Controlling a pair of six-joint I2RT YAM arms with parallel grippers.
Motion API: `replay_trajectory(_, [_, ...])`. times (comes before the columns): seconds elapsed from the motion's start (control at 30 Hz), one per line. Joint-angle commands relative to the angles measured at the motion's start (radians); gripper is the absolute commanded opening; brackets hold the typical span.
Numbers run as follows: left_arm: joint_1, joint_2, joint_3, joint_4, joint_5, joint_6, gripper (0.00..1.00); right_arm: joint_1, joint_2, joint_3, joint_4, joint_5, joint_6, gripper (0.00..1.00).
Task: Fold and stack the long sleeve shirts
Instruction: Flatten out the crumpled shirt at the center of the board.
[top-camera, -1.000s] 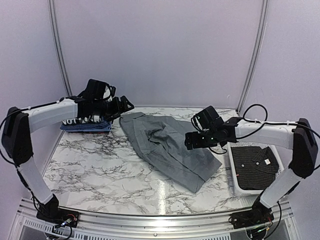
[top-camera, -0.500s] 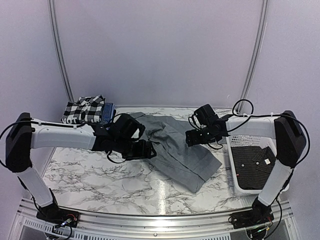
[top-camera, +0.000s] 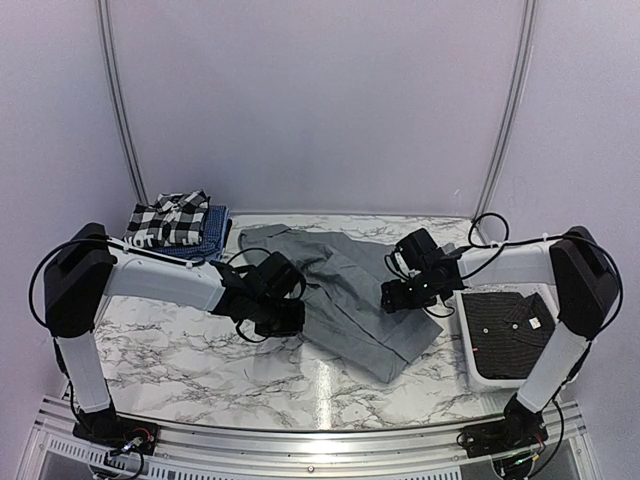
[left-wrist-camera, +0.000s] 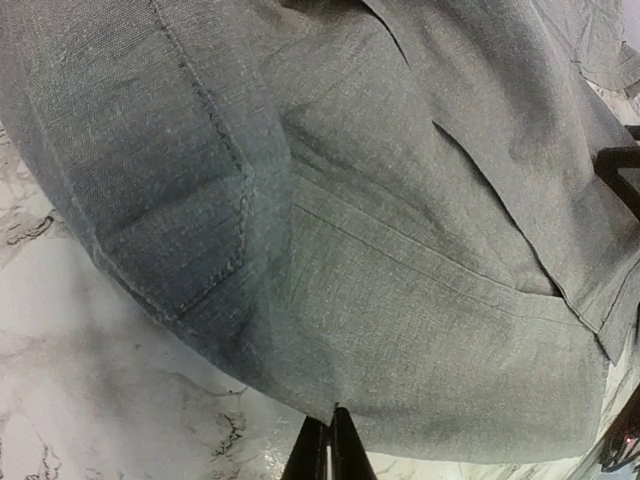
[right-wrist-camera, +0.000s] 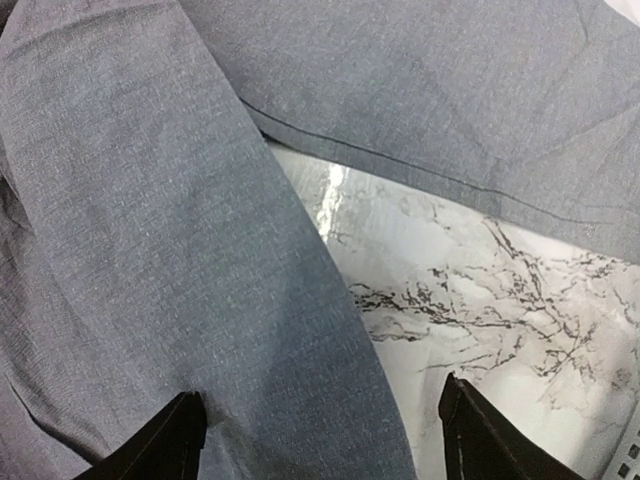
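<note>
A mid-grey long sleeve shirt (top-camera: 350, 285) lies crumpled across the middle of the marble table (top-camera: 170, 340). My left gripper (top-camera: 292, 318) is at its near left edge. In the left wrist view the fingertips (left-wrist-camera: 334, 420) are pressed together on the hem of the grey shirt (left-wrist-camera: 400, 250). My right gripper (top-camera: 405, 297) hovers low over the shirt's right part. It is open, and its fingers (right-wrist-camera: 170, 440) straddle a fold edge of the grey cloth (right-wrist-camera: 150, 250). A black-and-white checked shirt (top-camera: 168, 217) rests folded on a blue one (top-camera: 208, 240) at the back left. A dark charcoal shirt (top-camera: 510, 328) lies in the basket.
The white slatted basket (top-camera: 470, 345) stands at the right edge, close beside my right arm. The folded stack sits at the back left corner against the wall. Bare marble shows in front of the grey shirt and to its left.
My left arm swung from the back-left stack down to the grey shirt's near left edge and its jaws shut there. My right gripper dropped lower over the shirt's right side.
</note>
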Motion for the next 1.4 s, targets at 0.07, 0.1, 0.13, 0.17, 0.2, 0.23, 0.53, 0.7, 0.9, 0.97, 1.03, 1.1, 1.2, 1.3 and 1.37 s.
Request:
replay_trajectory(0.07, [0.082, -0.081, -0.088, -0.025, -0.052, 0.031, 0.0, 0.004, -0.075, -0.041, 0.037, -0.083, 0.034, 0.69])
replay_trajectory(0.1, [0.106, -0.106, -0.11, -0.027, -0.049, 0.044, 0.0, 0.01, -0.083, -0.045, 0.035, -0.092, 0.037, 0.66])
replay_trajectory(0.13, [0.131, -0.13, -0.143, -0.031, -0.046, 0.059, 0.0, 0.02, -0.091, -0.047, 0.032, -0.095, 0.04, 0.63])
replay_trajectory(0.17, [0.156, -0.153, -0.167, -0.039, -0.042, 0.074, 0.0, 0.031, -0.096, -0.047, 0.027, -0.098, 0.044, 0.6])
replay_trajectory(0.2, [0.186, -0.175, -0.186, -0.046, -0.035, 0.091, 0.0, 0.045, -0.102, -0.046, 0.025, -0.103, 0.048, 0.56])
replay_trajectory(0.23, [0.212, -0.191, -0.206, -0.05, -0.014, 0.111, 0.0, 0.06, -0.106, -0.046, 0.023, -0.103, 0.054, 0.53])
replay_trajectory(0.53, [0.337, -0.236, -0.196, -0.123, 0.005, 0.246, 0.06, 0.163, -0.091, -0.019, 0.042, -0.214, 0.116, 0.59])
replay_trajectory(0.7, [0.34, -0.225, -0.155, -0.134, 0.017, 0.258, 0.06, 0.243, -0.096, -0.028, 0.035, -0.211, 0.149, 0.7])
replay_trajectory(0.9, [0.34, -0.21, -0.148, -0.134, 0.024, 0.258, 0.03, 0.283, -0.086, -0.069, 0.051, -0.214, 0.202, 0.55])
replay_trajectory(0.97, [0.341, -0.212, -0.148, -0.135, 0.018, 0.265, 0.02, 0.283, -0.094, -0.077, 0.04, -0.192, 0.211, 0.4])
replay_trajectory(1.03, [0.341, -0.218, -0.148, -0.139, 0.01, 0.27, 0.01, 0.279, -0.108, -0.062, -0.008, -0.141, 0.211, 0.22])
replay_trajectory(1.1, [0.347, -0.222, -0.148, -0.142, 0.006, 0.277, 0.0, 0.268, -0.135, -0.042, -0.065, -0.062, 0.21, 0.06])
replay_trajectory(1.2, [0.356, -0.22, -0.146, -0.147, -0.004, 0.288, 0.0, 0.228, -0.193, -0.031, -0.136, 0.027, 0.211, 0.0])
replay_trajectory(1.3, [0.368, -0.213, -0.134, -0.15, -0.011, 0.296, 0.0, 0.166, -0.255, -0.055, -0.179, 0.065, 0.204, 0.0])
replay_trajectory(1.37, [0.375, -0.206, -0.118, -0.151, -0.008, 0.304, 0.0, 0.147, -0.274, -0.07, -0.208, 0.084, 0.197, 0.0])
